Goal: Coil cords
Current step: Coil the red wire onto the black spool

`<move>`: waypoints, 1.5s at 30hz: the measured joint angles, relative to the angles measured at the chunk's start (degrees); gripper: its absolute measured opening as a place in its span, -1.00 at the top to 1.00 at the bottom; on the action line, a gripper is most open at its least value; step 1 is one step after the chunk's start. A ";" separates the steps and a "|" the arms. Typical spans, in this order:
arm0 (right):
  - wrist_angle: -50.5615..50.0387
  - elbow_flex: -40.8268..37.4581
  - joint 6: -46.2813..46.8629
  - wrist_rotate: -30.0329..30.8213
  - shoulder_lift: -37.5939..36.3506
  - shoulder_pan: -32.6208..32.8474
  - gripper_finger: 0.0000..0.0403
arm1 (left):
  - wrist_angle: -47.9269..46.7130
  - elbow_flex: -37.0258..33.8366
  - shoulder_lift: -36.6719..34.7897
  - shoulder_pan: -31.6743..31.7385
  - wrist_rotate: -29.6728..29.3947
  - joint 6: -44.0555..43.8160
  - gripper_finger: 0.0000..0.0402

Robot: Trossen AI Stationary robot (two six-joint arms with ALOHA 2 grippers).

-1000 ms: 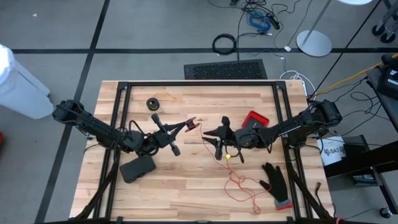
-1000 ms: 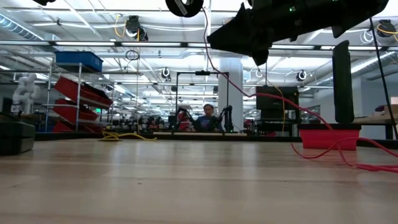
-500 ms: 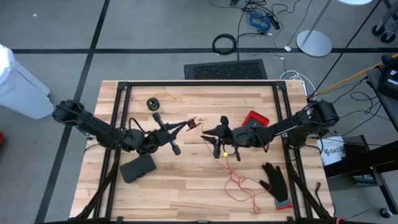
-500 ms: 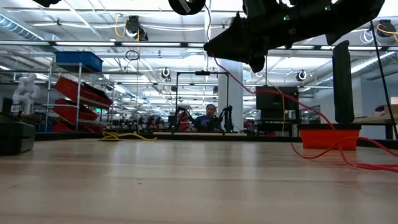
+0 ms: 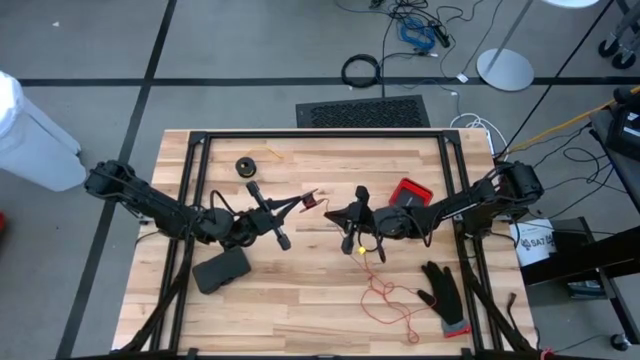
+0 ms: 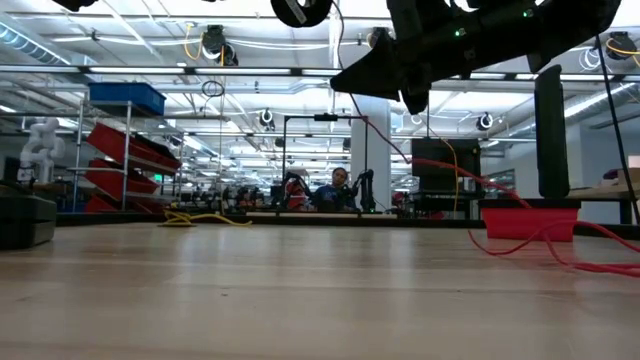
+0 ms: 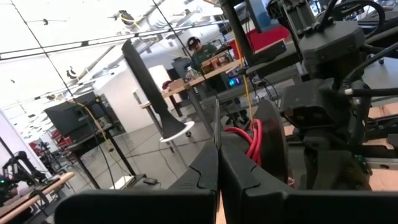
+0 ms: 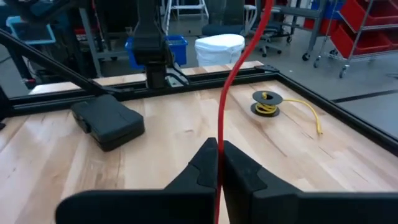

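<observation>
Right end effector (image 5: 343, 213) pinches the red cord (image 8: 233, 74), which curves loosely to the spool in the clenched left end effector (image 5: 311, 197) mid-surface; slack trails toward the near edge.

Left arm: reaches in from table's left edge, left gripper (image 5: 308, 201) raised mid-table, fingers closed. Right arm: reaches in from right edge, right gripper (image 5: 338, 215) raised, fingers pressed together.

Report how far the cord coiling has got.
Done: the yellow cord looks mostly wound on its spool, one tail loose. In hand: the left gripper is shut on the red cord's spool and the right gripper on the cord. Left: most of it sprawls loose beside the glove.
</observation>
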 joint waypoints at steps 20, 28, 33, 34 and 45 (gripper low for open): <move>0.37 14.48 -1.10 -2.32 15.26 -3.13 1.00 | 2.59 -0.02 6.29 6.97 8.59 -11.90 1.00; -3.66 16.07 -1.95 3.60 12.85 -1.35 1.00 | -3.09 -0.07 6.27 6.44 6.92 -7.41 1.00; -5.15 16.09 -1.81 4.50 10.50 -0.09 1.00 | -5.88 -0.07 6.27 5.84 4.07 -4.43 1.00; -5.13 16.09 -1.75 4.57 10.15 0.16 1.00 | -6.19 -0.07 6.27 5.76 3.15 -3.49 1.00; -20.31 16.09 -2.07 11.38 2.98 3.73 1.00 | -11.29 -0.11 6.26 3.28 -3.30 3.22 1.00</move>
